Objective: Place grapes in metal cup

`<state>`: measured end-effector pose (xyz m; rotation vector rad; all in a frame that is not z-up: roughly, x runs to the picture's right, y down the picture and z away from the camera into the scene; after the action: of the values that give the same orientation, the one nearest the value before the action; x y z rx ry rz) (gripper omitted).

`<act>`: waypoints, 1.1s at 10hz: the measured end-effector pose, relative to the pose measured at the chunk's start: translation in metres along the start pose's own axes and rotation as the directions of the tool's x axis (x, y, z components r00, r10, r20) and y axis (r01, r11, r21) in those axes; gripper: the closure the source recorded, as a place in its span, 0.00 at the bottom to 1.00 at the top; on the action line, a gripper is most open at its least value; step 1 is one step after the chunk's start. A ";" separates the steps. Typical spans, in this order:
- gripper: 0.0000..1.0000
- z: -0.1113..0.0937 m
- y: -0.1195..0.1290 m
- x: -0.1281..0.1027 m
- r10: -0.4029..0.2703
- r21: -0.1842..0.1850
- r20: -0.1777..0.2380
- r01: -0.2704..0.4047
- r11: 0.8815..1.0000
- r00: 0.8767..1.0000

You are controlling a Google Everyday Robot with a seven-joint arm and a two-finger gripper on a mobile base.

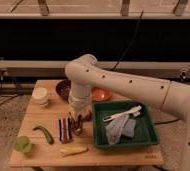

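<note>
the arm [133,85] is the big thing here, a smooth white tube sweeping in from the right and bending straight down over the middle of the wooden bench [38,152]. beside it sits the green tray [150,137], hard plastic with raised walls, holding a crumpled blue cloth [120,129] and a pale long-handled tool [122,114]. behind the arm, a dark round bowl [63,88] and an orange-red plate [102,94] sit toward the back edge. far left, a white tub [40,95].

now the hand [78,121]: it's down low, just left of the tray, right over where the cup [78,129] stands, and it covers most of it. only a dull metallic glint shows there. i cannot tell whether the hand is apart or together. the grapes [74,120] look to be the small dark reddish cluster right at the hand, above the cup, though i can't say if they're gripped or already dropping in. my guess is the arm hangs vertical so the bunch goes straight down the cup's mouth.

smaller bits: a striped dark packet [64,130] just left of the cup, a curved green pepper [43,134], a round lime-green thing [23,144] at the corner, a yellow piece [73,150] at the front edge.
</note>
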<state>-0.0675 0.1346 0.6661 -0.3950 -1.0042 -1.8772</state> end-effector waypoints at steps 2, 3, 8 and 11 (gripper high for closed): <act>0.30 0.004 -0.003 0.002 -0.003 0.005 0.010 0.003 1.000 1.000; 0.22 0.007 -0.004 0.003 -0.003 0.007 0.015 0.003 1.000 1.000; 0.20 0.015 -0.007 0.007 -0.003 0.023 0.029 0.003 1.000 1.000; 0.20 0.014 -0.011 0.010 -0.007 0.034 0.025 0.006 0.999 1.000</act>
<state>-0.0834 0.1426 0.6760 -0.3970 -1.0540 -1.8631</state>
